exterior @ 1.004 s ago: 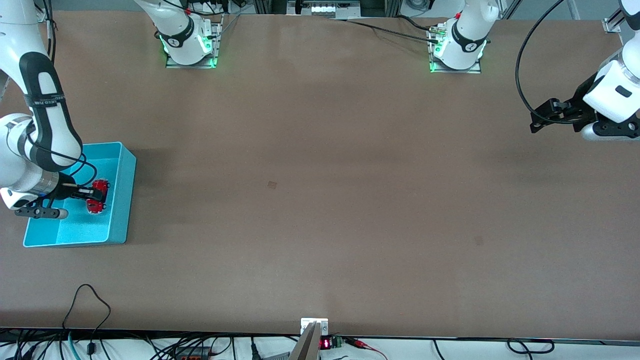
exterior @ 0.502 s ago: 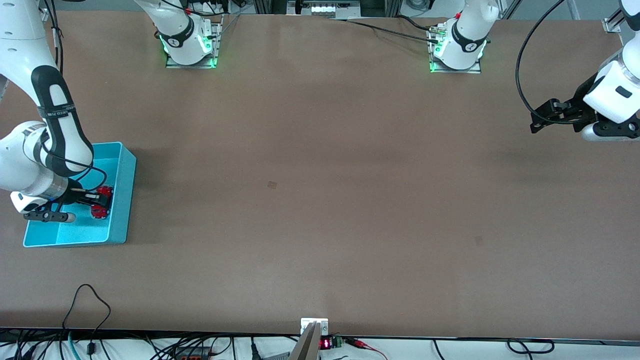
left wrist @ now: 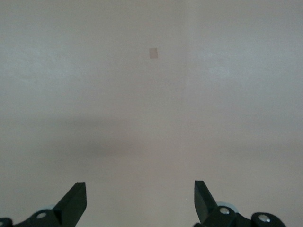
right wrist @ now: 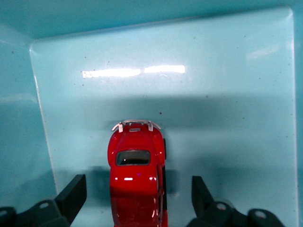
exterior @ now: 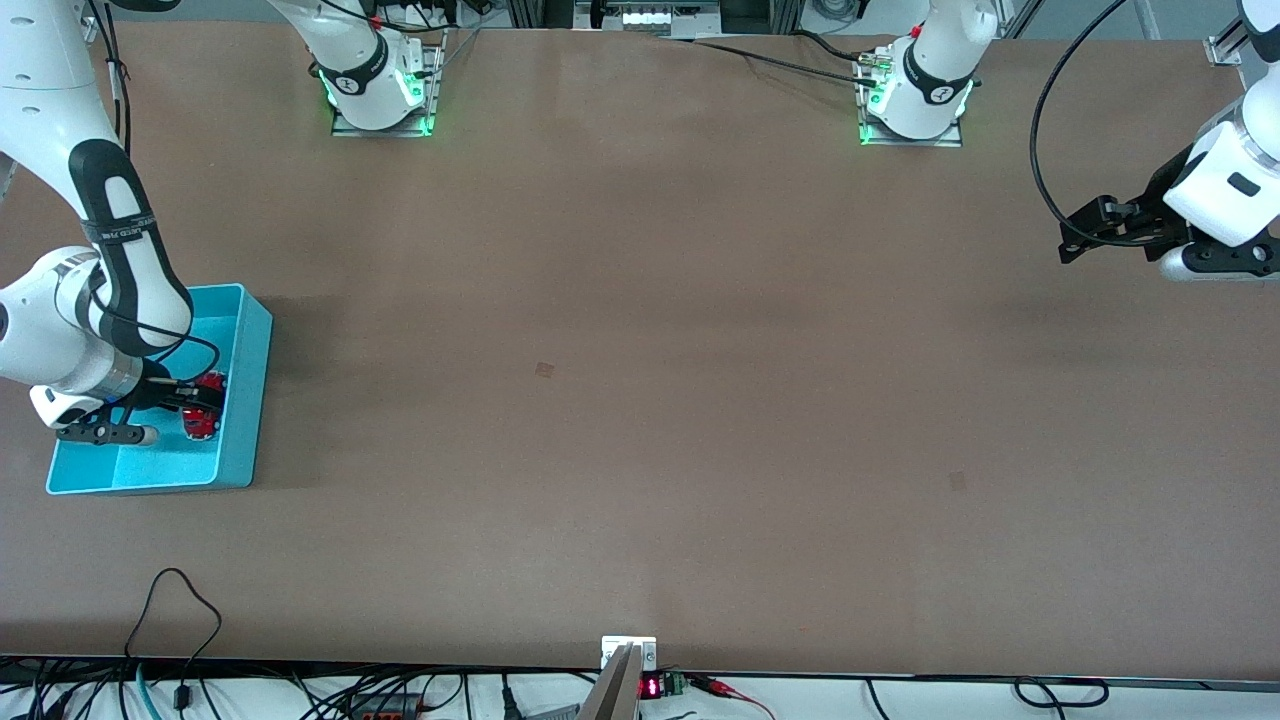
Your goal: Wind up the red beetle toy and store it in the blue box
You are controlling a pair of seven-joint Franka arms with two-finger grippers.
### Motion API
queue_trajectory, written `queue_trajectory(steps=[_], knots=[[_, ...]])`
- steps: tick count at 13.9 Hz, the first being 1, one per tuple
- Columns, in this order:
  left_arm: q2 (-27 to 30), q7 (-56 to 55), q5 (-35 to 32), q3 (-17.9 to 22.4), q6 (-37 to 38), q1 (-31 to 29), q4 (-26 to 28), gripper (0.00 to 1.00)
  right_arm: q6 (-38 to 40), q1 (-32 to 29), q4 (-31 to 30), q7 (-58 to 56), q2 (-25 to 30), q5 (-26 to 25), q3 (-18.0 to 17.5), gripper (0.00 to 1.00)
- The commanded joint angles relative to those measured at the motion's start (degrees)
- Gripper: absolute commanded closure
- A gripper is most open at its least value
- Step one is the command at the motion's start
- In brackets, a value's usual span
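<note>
At the lower left of the front frame, the right gripper [exterior: 196,405] sits inside the blue box [exterior: 247,400], jaws spread apart either side of the red beetle [right wrist: 136,182] resting on the box floor, not clamping it. The left gripper [exterior: 1075,235] waits open at the upper right edge

The blue box [exterior: 236,400] sits on the table [exterior: 640,400] at the right arm's end. The red beetle toy [right wrist: 136,182] rests on the box floor. The right gripper [right wrist: 137,201] is inside the box, its fingers spread either side of the toy, apart from it. The left gripper [exterior: 1075,238] hangs over the left arm's end of the table, waiting.
</note>
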State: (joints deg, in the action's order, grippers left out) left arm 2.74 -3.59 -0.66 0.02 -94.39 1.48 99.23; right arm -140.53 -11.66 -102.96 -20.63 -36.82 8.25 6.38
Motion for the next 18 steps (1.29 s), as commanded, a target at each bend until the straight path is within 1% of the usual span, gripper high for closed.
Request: queue_trajectory(steps=[1,4,6,7,9,10,11,13,15,18], knots=[[-0.37,0.34,0.48,-0.28,1.14,-0.25,-1.32,0.00,0.25,-0.38,-0.22,-1.69,2.01,0.45,-0.32,0.00],[-0.37,0.34,0.48,-0.28,1.14,-0.25,-1.32,0.00,3.93,0.23,0.74,-1.52,5.95,0.62,-0.41,0.00],[-0.37,0.34,0.48,-0.28,1.14,-0.25,-1.32,0.00,8.93,1.63,2.58,-0.29,9.56,1.50,-0.93,0.00],[-0.46,0.34,0.48,-0.28,1.14,-0.25,-1.32,0.00,12.43,2.77,4.42,0.93,11.58,1.77,-0.85,0.00],[-0.37,0.25,0.48,-0.28,1.14,-0.25,-1.32,0.00,19.55,3.22,8.20,1.21,14.75,0.72,-0.67,0.00],[-0.37,0.25,0.48,-0.28,1.14,-0.25,-1.32,0.00,24.46,3.57,11.00,1.30,15.72,0.37,-0.67,0.00],[-0.37,0.25,0.57,-0.28,1.23,-0.25,-1.40,0.00,29.47,4.70,14.16,3.39,16.25,-1.03,-0.67,0.00],[-0.37,0.16,0.66,-0.28,1.32,-0.25,-1.40,0.00,37.13,7.43,20.14,11.72,16.78,-3.93,-0.76,0.00],[-0.37,0.16,0.66,-0.28,1.32,-0.25,-1.40,0.00,43.46,9.45,23.67,16.40,18.09,-4.38,-0.67,0.00],[-0.37,0.25,0.66,-0.28,1.32,-0.16,-1.40,0.00,49.37,9.38,25.88,16.85,21.61,-4.47,-0.85,0.00]])
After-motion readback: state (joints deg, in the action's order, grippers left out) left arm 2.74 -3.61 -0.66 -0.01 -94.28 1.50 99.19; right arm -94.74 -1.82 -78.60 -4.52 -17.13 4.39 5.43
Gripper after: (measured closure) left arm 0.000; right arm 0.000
